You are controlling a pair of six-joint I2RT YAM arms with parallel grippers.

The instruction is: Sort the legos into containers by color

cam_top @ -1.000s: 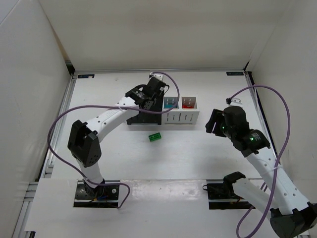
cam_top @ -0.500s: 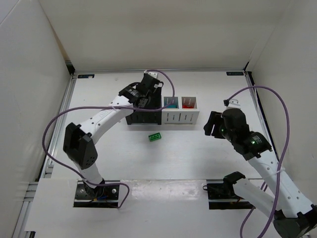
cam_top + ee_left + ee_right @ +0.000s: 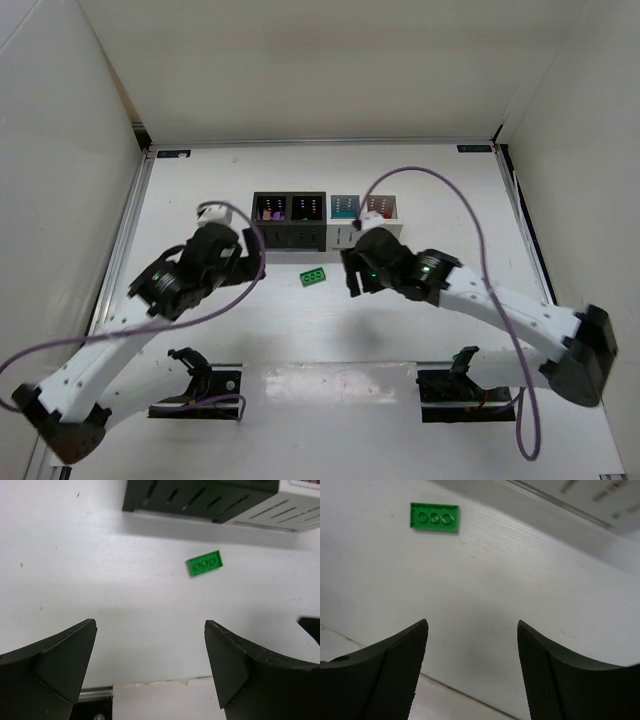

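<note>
A single green lego (image 3: 313,276) lies flat on the white table in front of the containers (image 3: 289,222), a joined row of two black bins on the left and two white bins (image 3: 365,218) on the right. Small coloured bricks show inside the bins. My left gripper (image 3: 243,258) hovers to the brick's left, open and empty. My right gripper (image 3: 349,275) sits just right of the brick, also open and empty. From the left wrist, the lego (image 3: 204,563) lies ahead of the gripper (image 3: 150,623), below the black bins (image 3: 200,492). From the right wrist, the lego (image 3: 434,517) is up and left of the gripper (image 3: 472,622).
White enclosure walls (image 3: 80,120) surround the table on three sides. Purple cables (image 3: 430,175) loop off both arms, one passing over the rightmost white bin. Arm base plates (image 3: 200,385) sit at the near edge, where a seam (image 3: 165,682) crosses the table.
My left arm pulled back from over the black bins to the near left, its jaws opening wide. My right arm swung from the right side to beside the green lego.
</note>
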